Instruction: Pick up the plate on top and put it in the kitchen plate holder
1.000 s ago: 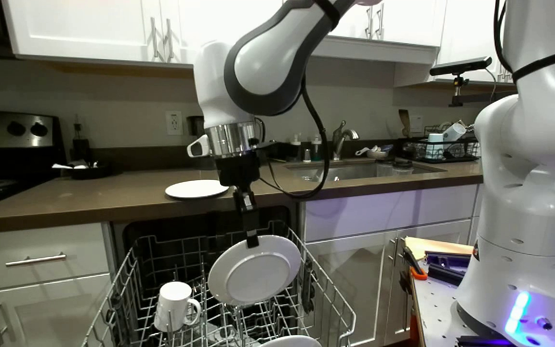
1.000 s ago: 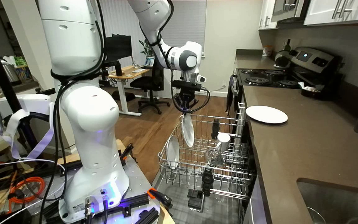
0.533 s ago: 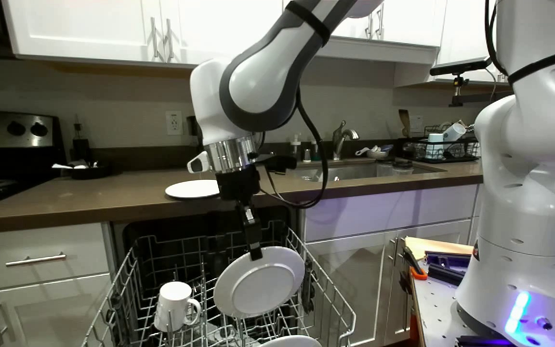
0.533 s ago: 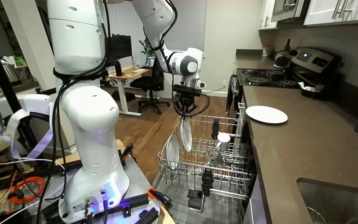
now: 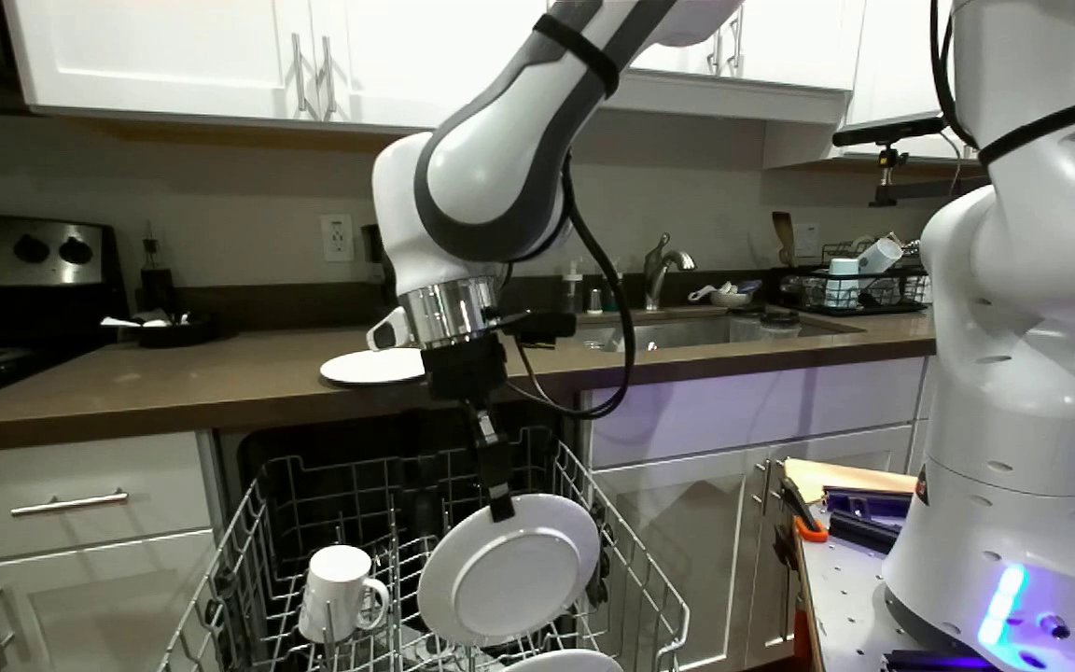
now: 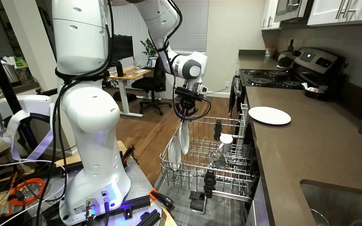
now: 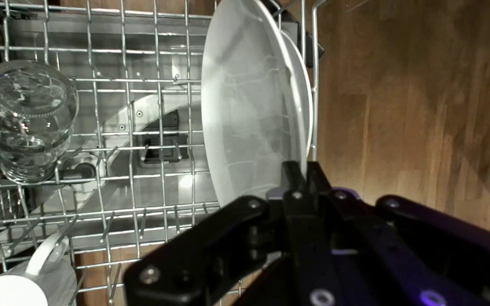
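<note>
Gripper (image 7: 303, 172) pinching plate (image 5: 514, 574) by its rim, near-upright, probably so the free edge can drop into the rack (image 7: 158, 80) beside the racked plate (image 6: 174, 153).

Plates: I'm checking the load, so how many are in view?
3: one plate held by the gripper, a second plate standing in the dishwasher rack, a third plate lying on the countertop. Others may be hidden.

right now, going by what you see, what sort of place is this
A kitchen, probably in a home, though that part is less certain: the electric coil range, the sink faucet and the wire dishwasher rack show it.
</note>
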`<state>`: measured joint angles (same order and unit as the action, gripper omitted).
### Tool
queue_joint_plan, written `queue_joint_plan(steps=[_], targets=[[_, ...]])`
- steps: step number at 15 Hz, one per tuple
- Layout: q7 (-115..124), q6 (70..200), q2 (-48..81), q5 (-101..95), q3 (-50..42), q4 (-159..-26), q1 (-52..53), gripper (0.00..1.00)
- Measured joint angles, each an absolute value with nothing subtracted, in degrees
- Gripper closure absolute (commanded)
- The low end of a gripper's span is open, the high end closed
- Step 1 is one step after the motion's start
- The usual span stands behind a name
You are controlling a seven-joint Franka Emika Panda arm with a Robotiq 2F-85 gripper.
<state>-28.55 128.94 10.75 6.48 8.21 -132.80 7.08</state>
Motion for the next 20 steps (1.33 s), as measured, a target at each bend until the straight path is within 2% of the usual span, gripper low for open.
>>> queue_joint_plan(steps=[20], targets=[[-29.75,127.97,14.18,8.22,9.78,-131.85,6.08,0.95]])
